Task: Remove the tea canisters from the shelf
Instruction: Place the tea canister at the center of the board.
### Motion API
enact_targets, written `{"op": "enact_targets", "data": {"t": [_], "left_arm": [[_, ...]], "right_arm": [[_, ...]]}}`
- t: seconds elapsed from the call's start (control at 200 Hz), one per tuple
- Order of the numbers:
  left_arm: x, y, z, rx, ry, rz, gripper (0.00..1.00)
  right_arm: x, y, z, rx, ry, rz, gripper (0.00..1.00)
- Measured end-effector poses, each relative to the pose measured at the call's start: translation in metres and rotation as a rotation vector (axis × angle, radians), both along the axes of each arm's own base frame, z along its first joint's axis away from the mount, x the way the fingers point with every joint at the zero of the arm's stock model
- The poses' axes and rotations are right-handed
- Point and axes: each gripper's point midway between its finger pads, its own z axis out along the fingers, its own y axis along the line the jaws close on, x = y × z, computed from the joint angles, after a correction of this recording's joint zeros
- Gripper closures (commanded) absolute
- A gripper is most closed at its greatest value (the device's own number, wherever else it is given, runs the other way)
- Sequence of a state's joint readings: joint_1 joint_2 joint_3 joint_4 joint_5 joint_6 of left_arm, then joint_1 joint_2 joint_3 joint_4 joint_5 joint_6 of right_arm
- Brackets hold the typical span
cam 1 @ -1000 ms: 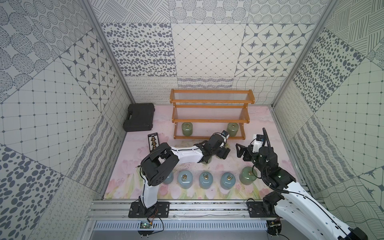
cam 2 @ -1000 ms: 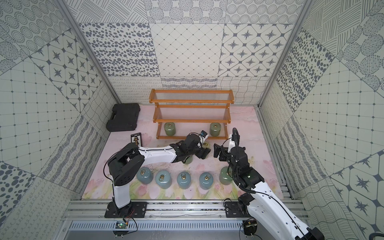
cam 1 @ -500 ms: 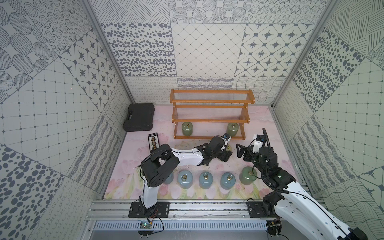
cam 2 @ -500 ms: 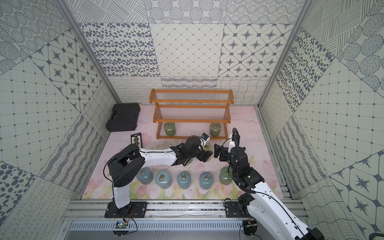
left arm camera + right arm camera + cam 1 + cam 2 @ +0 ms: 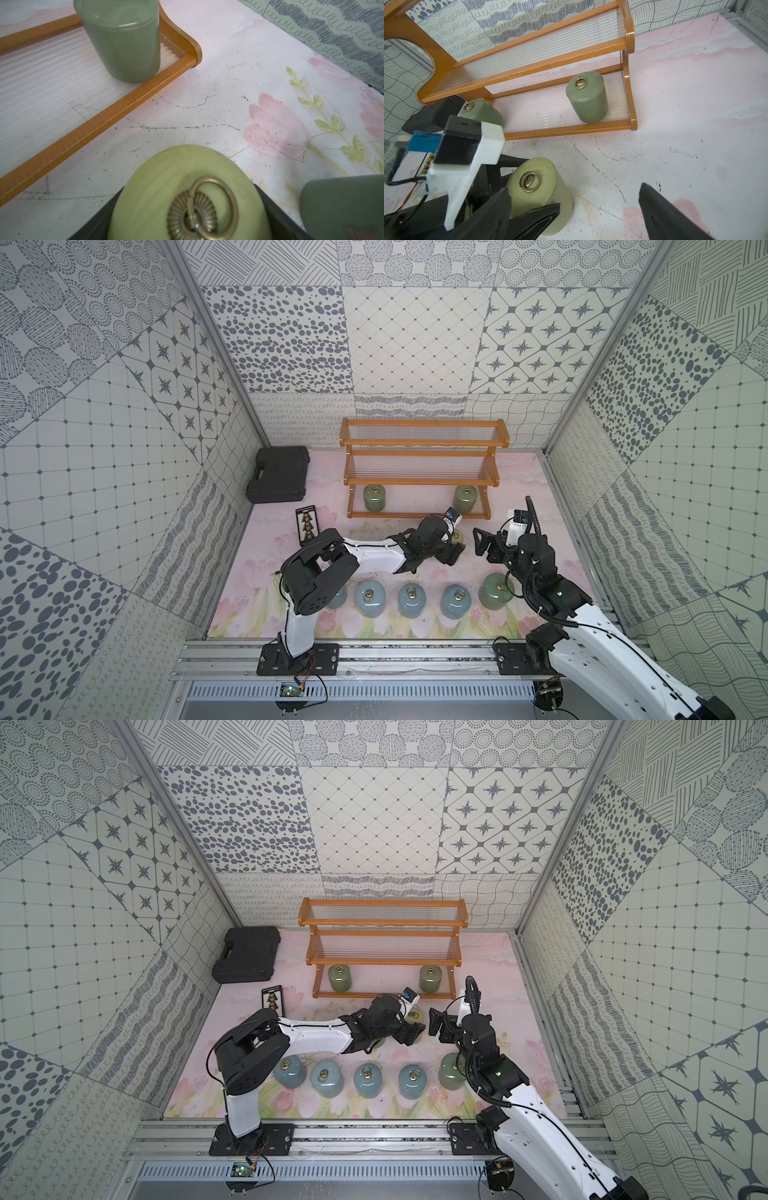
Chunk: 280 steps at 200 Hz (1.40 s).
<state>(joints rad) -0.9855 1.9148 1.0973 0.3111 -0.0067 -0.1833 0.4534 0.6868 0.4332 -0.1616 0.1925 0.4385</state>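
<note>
My left jaws are clamped on the sides of the cream canister (image 5: 538,187). It is low over the worktop (image 5: 528,497), just in front of the shelf (image 5: 419,514) and toward its right end. I cannot tell whether its base touches down. My right jaws stand spread wide just right of it, gripping nothing and apart from it.

Two sage green canisters stand upright on the shelf's bottom tier, one near the left end (image 5: 375,498) and one near the right end (image 5: 465,498).

Along the near edge of the worktop, four light blue canisters (image 5: 327,1078) stand in a line. A third sage green one (image 5: 451,1071) is at its right end, beside my right arm (image 5: 490,1073).

A black case (image 5: 280,475) lies at the far left, with a small black card (image 5: 306,524) just nearer than it.
</note>
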Motion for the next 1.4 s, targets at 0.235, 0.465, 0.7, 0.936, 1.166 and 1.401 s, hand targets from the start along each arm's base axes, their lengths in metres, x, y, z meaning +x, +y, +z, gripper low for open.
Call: {"op": "enact_targets", "data": {"t": [0.235,0.465,0.7,0.936,1.166,1.401], "left_arm": [[-0.001,0.001,0.0,-0.003,-0.002,0.0,0.14],[-0.004,0.0,0.0,-0.007,-0.003,-0.012,0.1],[-0.014,-0.003,-0.004,-0.004,0.013,-0.045,0.08],[-0.016,-0.002,-0.003,-0.005,0.016,-0.051,0.07],[-0.018,-0.003,0.0,-0.01,0.018,-0.058,0.05],[-0.018,-0.002,0.004,-0.013,0.017,-0.059,0.03]], "right_arm": [[0.0,-0.001,-0.001,-0.001,0.002,-0.002,0.0],[0.0,-0.001,-0.002,-0.002,0.004,-0.003,0.0],[0.0,-0.002,-0.002,-0.002,0.005,-0.005,0.0],[0.0,-0.002,-0.002,-0.003,0.006,-0.006,0.0],[0.0,-0.002,-0.003,-0.003,0.007,-0.006,0.0],[0.0,-0.003,-0.003,-0.005,0.01,-0.01,0.0]]}}
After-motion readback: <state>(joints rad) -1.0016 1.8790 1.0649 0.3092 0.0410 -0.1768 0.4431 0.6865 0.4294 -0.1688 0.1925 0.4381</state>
